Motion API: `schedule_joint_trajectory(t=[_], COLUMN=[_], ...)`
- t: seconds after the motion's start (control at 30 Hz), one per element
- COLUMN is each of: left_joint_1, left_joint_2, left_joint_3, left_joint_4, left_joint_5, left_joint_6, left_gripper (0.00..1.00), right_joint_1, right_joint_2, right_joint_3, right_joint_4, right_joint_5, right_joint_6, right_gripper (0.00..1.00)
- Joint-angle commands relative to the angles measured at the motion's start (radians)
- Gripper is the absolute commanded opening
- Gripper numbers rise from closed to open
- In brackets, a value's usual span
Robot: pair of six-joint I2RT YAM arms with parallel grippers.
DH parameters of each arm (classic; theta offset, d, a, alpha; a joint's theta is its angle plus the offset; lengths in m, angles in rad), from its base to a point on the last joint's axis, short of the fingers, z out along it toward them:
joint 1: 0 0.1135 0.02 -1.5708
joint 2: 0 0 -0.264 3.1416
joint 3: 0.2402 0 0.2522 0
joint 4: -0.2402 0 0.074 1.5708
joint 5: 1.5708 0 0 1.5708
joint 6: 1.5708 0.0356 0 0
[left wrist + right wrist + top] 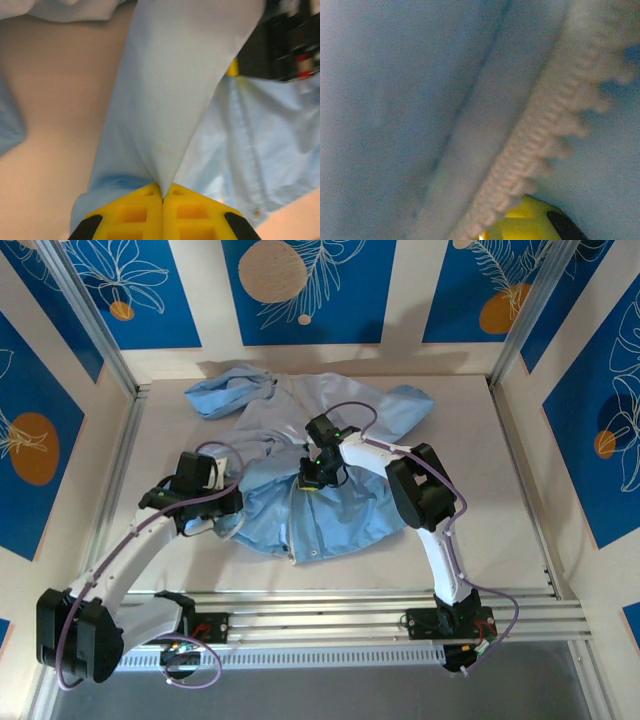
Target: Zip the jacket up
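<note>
Pinching jacket (170, 100) fabric, left end effector (162, 200) is clamped; right end effector (316, 478): cannot tell.

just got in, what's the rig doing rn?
Both arms are on the light-blue jacket lying crumpled on the table. The left gripper has its jaws shut on a fold of fabric, pulling it taut. The right gripper is down at the jacket's middle, by the zipper teeth; its jaws' state is unclear.
</note>
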Motion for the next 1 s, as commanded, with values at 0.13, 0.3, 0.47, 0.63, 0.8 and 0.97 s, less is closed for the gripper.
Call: schedule_joint_trajectory(t=[0.13, 0.3, 0.47, 0.63, 0.8, 0.97], left_joint_1=[-0.144, -0.234, -0.248, -0.246, -0.243, -0.236], left_joint_2=[-0.014, 0.086, 0.185, 0.210, 0.221, 0.234], left_joint_3=[-0.060, -0.114, -0.129, -0.145, -0.152, -0.183], left_joint_4=[0.281, 0.508, 0.622, 0.689, 0.738, 0.855], left_joint_5=[0.067, 0.040, 0.042, 0.046, 0.093, 0.121], left_joint_6=[-0.342, -0.476, -0.526, -0.564, -0.610, -0.689], left_gripper=[0.00, 0.00, 0.00, 0.00, 0.00, 0.00], right_joint_1=[-0.034, -0.037, -0.039, -0.011, 0.077, 0.112], right_joint_2=[-0.162, -0.347, -0.477, -0.602, -0.663, -0.653], right_joint_3=[-0.191, -0.328, -0.444, -0.651, -0.740, -0.760], right_joint_4=[0.248, 0.331, 0.303, 0.464, 0.565, 0.651], right_joint_5=[-0.045, -0.008, -0.064, -0.160, -0.120, -0.109], right_joint_6=[0.063, 0.113, 0.123, 0.202, 0.265, 0.346], right_gripper=[0.22, 0.37, 0.41, 0.41, 0.40, 0.41])
